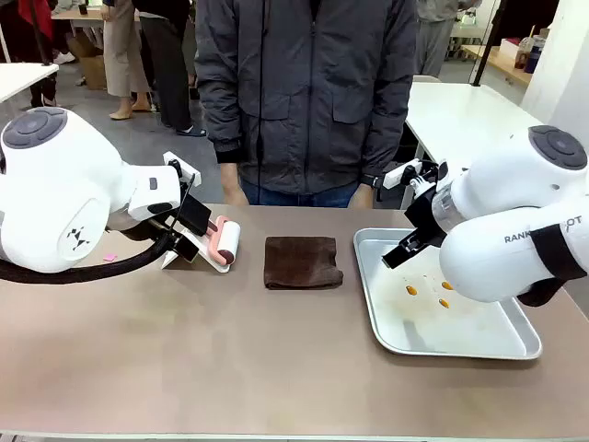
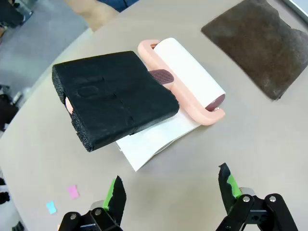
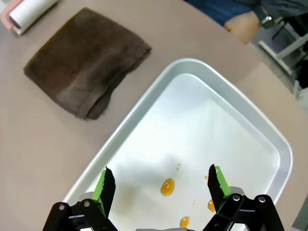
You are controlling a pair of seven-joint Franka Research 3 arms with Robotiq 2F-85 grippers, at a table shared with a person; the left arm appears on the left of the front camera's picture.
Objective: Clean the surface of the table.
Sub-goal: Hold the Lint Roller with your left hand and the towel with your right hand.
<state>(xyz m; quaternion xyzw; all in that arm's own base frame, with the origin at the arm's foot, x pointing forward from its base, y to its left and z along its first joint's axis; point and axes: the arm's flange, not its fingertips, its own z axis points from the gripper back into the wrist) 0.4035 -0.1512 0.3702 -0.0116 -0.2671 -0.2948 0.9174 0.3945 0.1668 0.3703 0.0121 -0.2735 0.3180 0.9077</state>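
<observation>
The table (image 1: 184,350) bears a tray (image 1: 460,336) of orange drops (image 1: 411,290) (three).

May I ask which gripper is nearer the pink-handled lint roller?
Left. The left gripper hovers beside the pink-handled lint roller; the right gripper hangs over the silver metal tray, past the brown cloth.

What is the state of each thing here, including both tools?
Table: two small paper scraps on it.
Tray: flat on the table, orange spots inside.
Cloth: folded, lying flat.
Roller: propped on a white stand.
Black block: lying over the roller's handle.
Left tool: open, empty.
Right tool: open, empty, above the tray.
</observation>
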